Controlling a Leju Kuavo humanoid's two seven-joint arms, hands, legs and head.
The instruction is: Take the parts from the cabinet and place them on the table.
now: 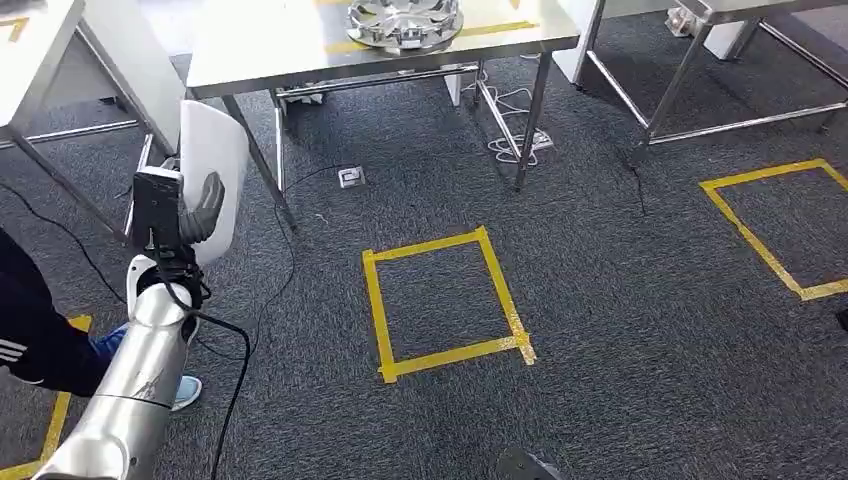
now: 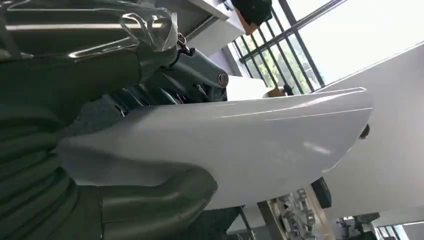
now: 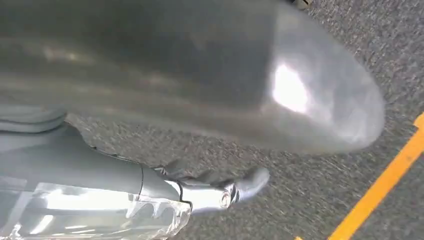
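- The white panel [image 1: 215, 165], a smooth curved plastic part, is held upright in the air at the left side of the head view, above the grey carpet [image 1: 600, 300] and just in front of the near corner of the steel table [image 1: 290, 45].
- The left hand [image 1: 195, 215] grips the panel: its thick grey thumb lies across the panel's face, and in the left wrist view the thumb [image 2: 160, 200] presses one side of the panel [image 2: 250, 145] while darker fingers [image 2: 195, 75] close on the other.
- The right hand [image 3: 220, 192] hangs low over the carpet in the right wrist view, fingers curled inward with nothing in them; the picture is blurred.
- A silver wheel cover [image 1: 405, 20] lies flat on the steel table, well apart from the panel.
- A square of yellow tape [image 1: 445, 300] marks the carpet in the middle of the head view, and part of another [image 1: 770, 230] shows at the right.
- A white power strip and cables [image 1: 520, 140] lie under the table.
- A person's dark sleeve [image 1: 25, 320] and a blue shoe [image 1: 185, 390] show at the left edge, beside the left arm.
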